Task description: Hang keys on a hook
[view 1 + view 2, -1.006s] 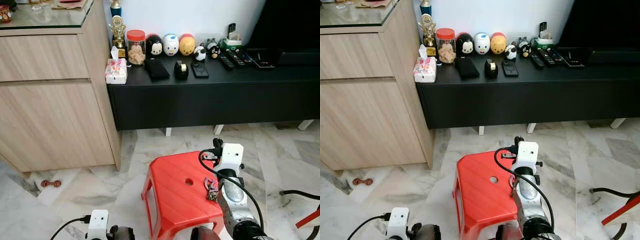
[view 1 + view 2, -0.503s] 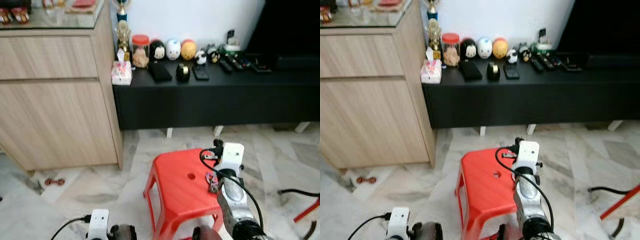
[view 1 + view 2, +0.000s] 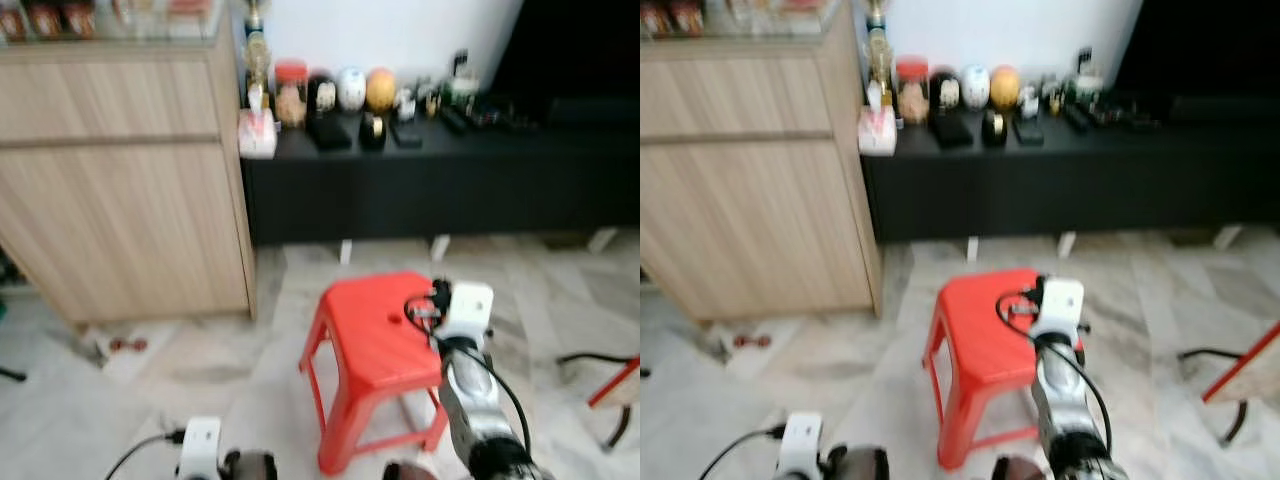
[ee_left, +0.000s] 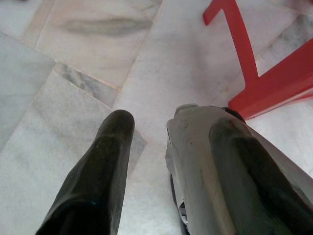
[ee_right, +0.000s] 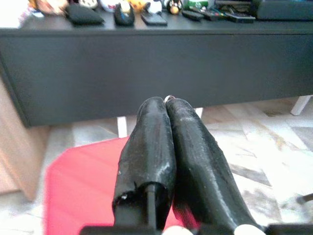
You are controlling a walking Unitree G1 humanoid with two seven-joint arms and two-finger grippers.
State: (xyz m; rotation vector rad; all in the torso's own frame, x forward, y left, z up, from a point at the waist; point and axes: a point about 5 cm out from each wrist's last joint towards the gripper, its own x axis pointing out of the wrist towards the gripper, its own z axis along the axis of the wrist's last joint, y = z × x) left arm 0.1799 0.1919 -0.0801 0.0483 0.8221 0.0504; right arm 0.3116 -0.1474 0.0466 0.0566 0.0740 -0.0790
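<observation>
Red stool sits under right pincer, fingers pressed together on a barely visible ring; walking jolts could shake keys loose.

A pale marble floor filled the lower half of the head views. A red plastic stool stood on it near the centre, and a small reddish object, too blurred to name, lay at lower left beside a light wooden cabinet. Across the upper right ran a low black console, its top lined with a jar, round figurines, a tissue pack and remotes.
</observation>
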